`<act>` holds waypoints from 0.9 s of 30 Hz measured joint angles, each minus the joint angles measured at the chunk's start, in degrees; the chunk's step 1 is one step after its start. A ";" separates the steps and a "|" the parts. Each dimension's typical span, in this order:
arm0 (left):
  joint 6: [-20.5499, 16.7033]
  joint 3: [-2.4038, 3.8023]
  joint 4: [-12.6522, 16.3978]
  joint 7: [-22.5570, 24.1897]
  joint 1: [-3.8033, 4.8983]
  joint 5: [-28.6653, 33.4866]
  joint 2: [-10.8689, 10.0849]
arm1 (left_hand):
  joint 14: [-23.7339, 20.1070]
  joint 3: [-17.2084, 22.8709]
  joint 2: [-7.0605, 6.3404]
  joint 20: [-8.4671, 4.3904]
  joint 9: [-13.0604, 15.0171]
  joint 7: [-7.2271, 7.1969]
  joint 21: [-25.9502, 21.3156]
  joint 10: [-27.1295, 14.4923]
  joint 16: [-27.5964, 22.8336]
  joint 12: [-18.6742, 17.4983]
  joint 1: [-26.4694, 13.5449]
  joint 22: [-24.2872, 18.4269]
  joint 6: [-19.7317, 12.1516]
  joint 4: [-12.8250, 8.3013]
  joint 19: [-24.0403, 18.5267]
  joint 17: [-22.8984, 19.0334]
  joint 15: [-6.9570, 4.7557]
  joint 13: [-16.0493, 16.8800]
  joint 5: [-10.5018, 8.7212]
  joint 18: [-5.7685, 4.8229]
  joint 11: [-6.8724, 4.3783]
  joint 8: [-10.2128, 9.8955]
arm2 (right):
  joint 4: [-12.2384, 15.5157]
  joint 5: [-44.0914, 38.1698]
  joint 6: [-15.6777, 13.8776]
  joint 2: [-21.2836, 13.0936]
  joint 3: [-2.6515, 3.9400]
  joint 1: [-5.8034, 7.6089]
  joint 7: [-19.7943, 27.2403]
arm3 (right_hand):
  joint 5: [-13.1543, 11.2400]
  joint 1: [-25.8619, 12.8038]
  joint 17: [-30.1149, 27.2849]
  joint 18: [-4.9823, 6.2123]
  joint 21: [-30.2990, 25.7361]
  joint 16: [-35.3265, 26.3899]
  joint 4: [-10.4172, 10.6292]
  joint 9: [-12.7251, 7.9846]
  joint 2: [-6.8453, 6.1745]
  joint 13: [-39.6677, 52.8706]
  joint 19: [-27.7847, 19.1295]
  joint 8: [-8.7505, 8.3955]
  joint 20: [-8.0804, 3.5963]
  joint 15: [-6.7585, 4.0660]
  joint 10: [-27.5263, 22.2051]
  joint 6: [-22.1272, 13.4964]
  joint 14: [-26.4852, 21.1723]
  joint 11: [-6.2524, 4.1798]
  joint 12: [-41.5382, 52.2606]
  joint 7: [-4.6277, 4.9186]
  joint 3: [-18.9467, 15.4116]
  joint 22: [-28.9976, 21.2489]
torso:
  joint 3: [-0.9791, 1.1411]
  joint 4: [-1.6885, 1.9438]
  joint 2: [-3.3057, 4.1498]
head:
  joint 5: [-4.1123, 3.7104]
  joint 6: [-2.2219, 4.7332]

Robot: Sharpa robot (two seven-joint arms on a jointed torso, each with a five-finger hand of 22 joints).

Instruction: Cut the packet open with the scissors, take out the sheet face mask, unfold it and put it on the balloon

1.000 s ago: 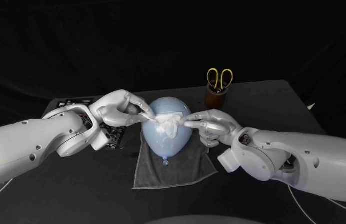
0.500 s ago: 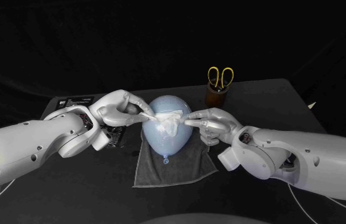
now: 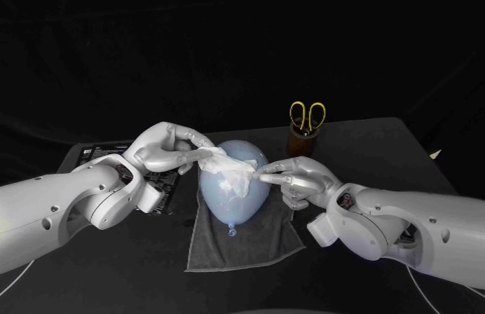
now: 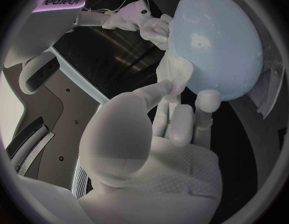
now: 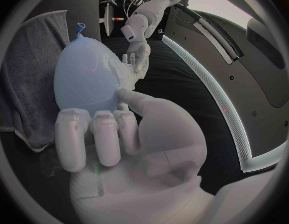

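1. My left hand [image 3: 162, 151] pinches one edge of the sheet face mask [image 3: 228, 171], fingers [image 3: 190, 144] closed on it above the balloon [image 3: 235, 195].
2. My right hand [image 3: 299, 178] pinches the opposite edge at the balloon's side.
3. The balloon lies on a grey towel [image 3: 247, 244] on the tabletop [image 3: 374, 146]; the scissors [image 3: 308, 112] stand in a holder [image 3: 300, 140] behind.

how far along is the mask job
Done: the scissors stand in their holder, and the mask is out, lying on the balloon. In hand: the left hand and right hand each pinch an edge of the mask, which is bunched on the balloon's top. Left: spreading it flat over the balloon.
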 measured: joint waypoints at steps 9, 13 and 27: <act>-2.59 1.30 0.22 -1.97 2.57 7.13 2.19 | -0.20 -0.54 0.07 -0.10 0.49 -0.32 -2.13 0.89 -0.79 0.00 -0.22 -2.87 0.08 1.79 -0.55 -1.79 -0.19 -0.15 -0.01 0.00 -0.31 0.77 | 0.06 -3.66 -1.60 -1.15 0.01 0.12 3.49 | 0.00 1.37 0.04 0.06 -6.43 0.01 -2.75 -0.92 -2.34 0.02 -0.09 0.53 0.09 -0.12 -0.09 1.93 0.12 -0.52 -4.10 -0.54 -1.20 0.02 | 0.07 -0.03 -0.25 | 0.47 2.57; -2.59 1.43 -0.58 -3.83 4.59 8.25 3.56 | -0.23 -1.93 0.07 -0.12 0.49 -1.00 -3.12 2.13 -1.06 -0.39 -0.81 -3.52 0.23 3.17 -0.53 -2.05 -0.47 -0.57 -0.01 0.00 -0.73 1.43 | -1.65 -5.81 -2.96 -1.28 0.17 1.19 5.36 | 0.00 1.48 0.04 2.12 -14.83 -1.28 -3.62 -2.50 -3.32 0.02 -2.53 -0.83 -0.06 -0.16 -1.08 1.93 0.15 -0.57 -10.43 -0.54 -2.06 0.03 | 0.14 -0.10 -0.48 | 0.44 3.74; 1.66 1.56 -8.70 -9.11 9.80 8.60 10.90 | -0.20 -2.56 0.17 -0.73 0.49 -1.12 -3.76 2.63 -1.28 -1.54 -0.70 -3.96 0.10 3.28 0.09 -2.27 -0.60 -1.25 -0.01 0.00 -0.83 1.44 | -11.58 -11.36 -7.57 1.68 0.62 6.32 9.70 | 0.00 1.57 -15.55 8.44 -55.56 -23.14 -5.05 -6.61 -5.51 -25.11 -18.21 -3.04 0.22 -0.02 -22.33 1.74 -7.86 0.01 -50.61 0.32 -2.06 -11.20 | 0.39 -0.13 -1.65 | 1.01 7.83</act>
